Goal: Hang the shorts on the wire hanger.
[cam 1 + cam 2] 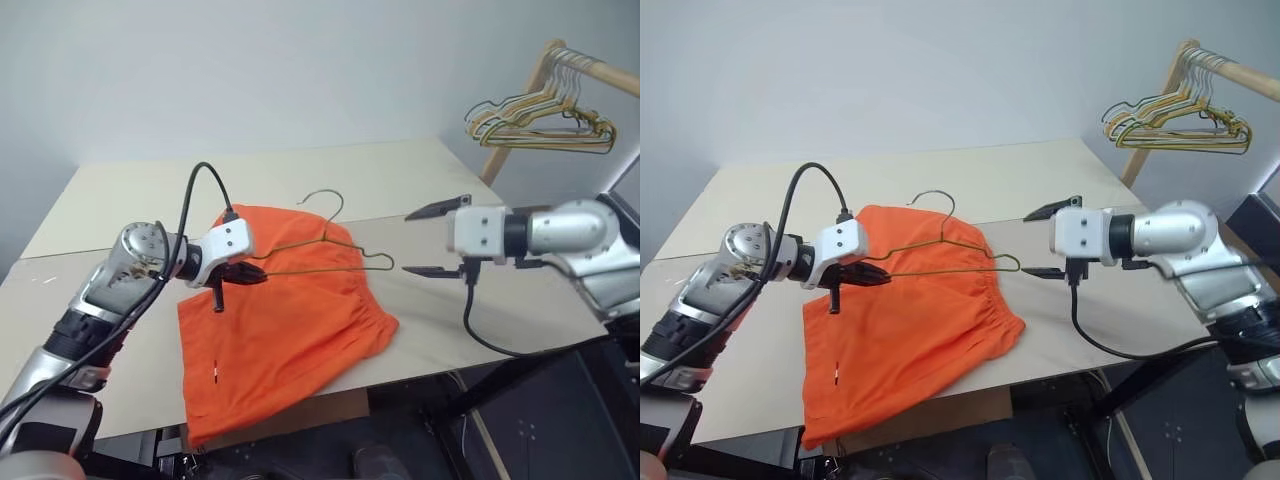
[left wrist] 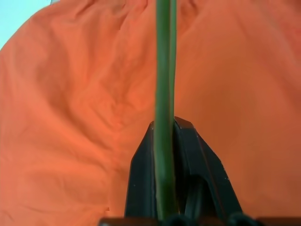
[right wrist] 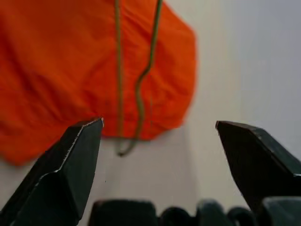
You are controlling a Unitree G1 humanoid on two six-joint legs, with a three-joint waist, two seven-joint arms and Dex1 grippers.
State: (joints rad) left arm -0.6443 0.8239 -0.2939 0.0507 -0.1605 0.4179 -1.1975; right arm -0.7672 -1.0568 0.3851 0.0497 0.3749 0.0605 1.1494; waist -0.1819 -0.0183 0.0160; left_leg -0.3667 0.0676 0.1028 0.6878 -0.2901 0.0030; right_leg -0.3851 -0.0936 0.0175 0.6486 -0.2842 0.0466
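wire hanger (image 1: 310, 256) pinched at its left end by left claw (image 1: 244, 272), long axis running across frame centre over shorts (image 1: 285, 320) twd released right claw (image 1: 432, 240), just beside its free end.

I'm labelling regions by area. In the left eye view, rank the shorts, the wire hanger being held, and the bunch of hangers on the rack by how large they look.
1. shorts, largest by far.
2. and 3. wire hanger, held in the left hand, and the bunch of hangers: similar in span; the bunch sits farther from the camera, so I won't rank them.
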